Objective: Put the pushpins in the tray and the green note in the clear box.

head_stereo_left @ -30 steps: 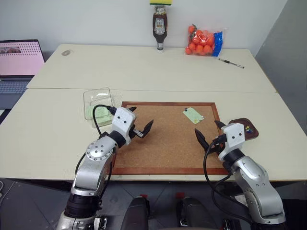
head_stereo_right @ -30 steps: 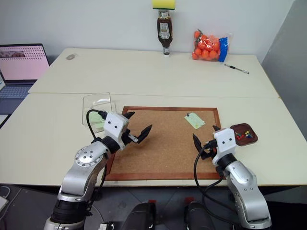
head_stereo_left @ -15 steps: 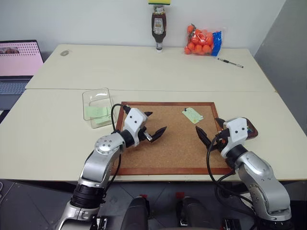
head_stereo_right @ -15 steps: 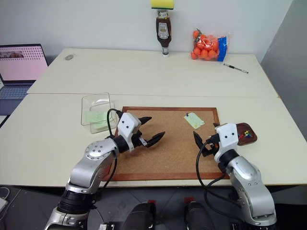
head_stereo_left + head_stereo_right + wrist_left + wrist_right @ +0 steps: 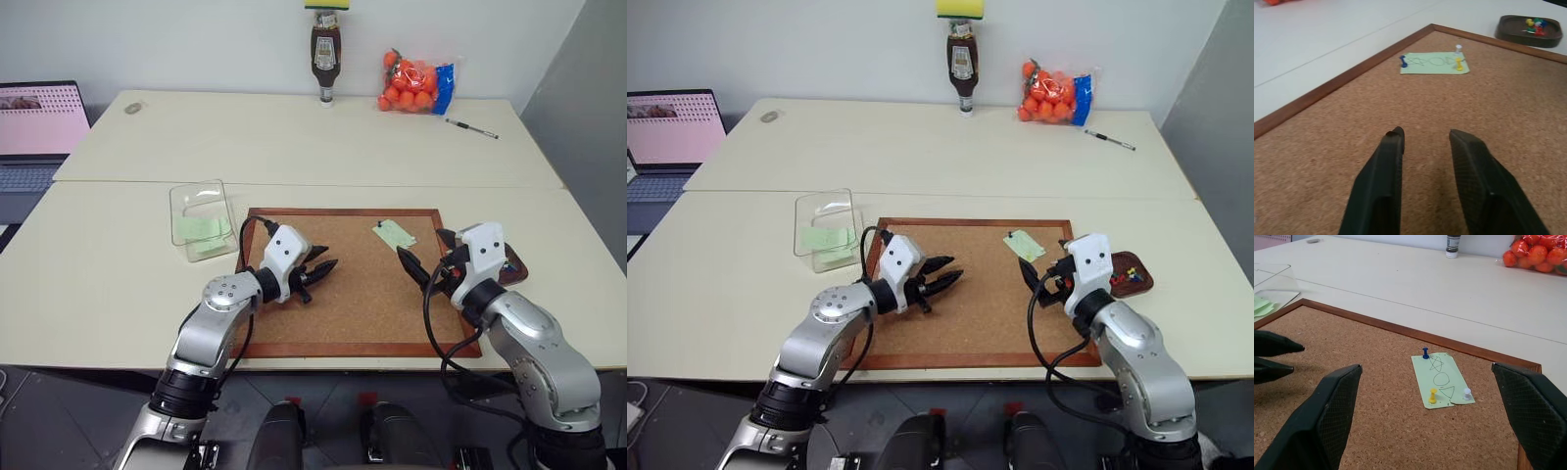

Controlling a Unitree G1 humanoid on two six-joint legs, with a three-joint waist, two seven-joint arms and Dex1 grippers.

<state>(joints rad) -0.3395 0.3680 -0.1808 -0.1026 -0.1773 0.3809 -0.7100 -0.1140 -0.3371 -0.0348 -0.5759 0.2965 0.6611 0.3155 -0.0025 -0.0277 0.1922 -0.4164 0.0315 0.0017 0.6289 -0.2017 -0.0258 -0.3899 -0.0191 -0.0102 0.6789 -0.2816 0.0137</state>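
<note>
Presently: left gripper (image 5: pixel 319 273) low over corkboard (image 5: pixel 358 308), fingers narrowly apart, empty. Right gripper (image 5: pixel 427 257) spread wide, aimed at green note (image 5: pixel 1443 380) pinned by pushpins (image 5: pixel 1433 395); tray (image 5: pixel 1525 30) beyond.

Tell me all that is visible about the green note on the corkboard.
The green note is a small pale green paper slip lying flat on the corkboard, near its far right corner. It bears pen-drawn outlines: a star, a circle and a triangle. Three pushpins stand in it: a blue one, a yellow one and a white one. Neither hand touches it.
</note>
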